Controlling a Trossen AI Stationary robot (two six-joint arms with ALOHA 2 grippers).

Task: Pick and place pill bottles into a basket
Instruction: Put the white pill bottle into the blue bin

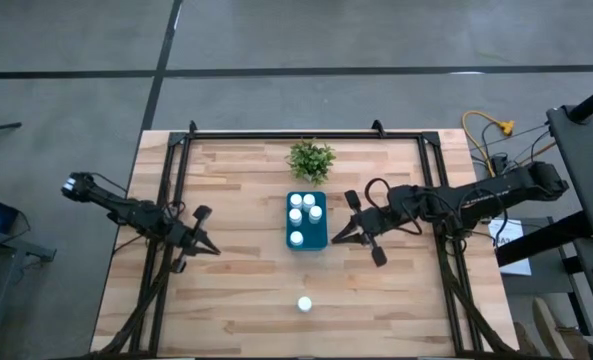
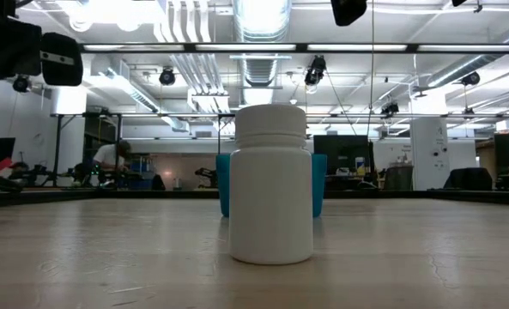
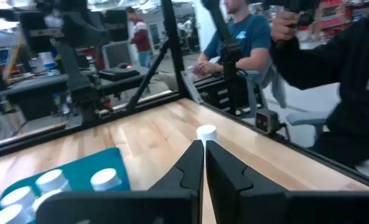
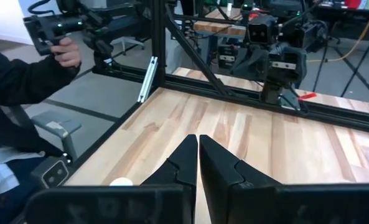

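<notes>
The teal basket [image 1: 306,232] stands at the table's middle with several white pill bottles [image 1: 296,213] upright inside it. It also shows in the left wrist view [image 3: 60,177] and, in the low view [image 2: 222,184], behind the lone bottle. One pill bottle [image 1: 304,304] stands upright on its base on the table, nearer the near edge, and shows large in the low view [image 2: 271,184]. My left gripper [image 1: 214,251] is shut and empty, left of the basket. My right gripper [image 1: 335,240] is shut and empty, just right of the basket.
A small green plant [image 1: 311,158] stands behind the basket near the far edge. Black frame rails [image 1: 176,190] run along the table's left, right and far sides. People sit beyond the table in the wrist views [image 3: 234,37].
</notes>
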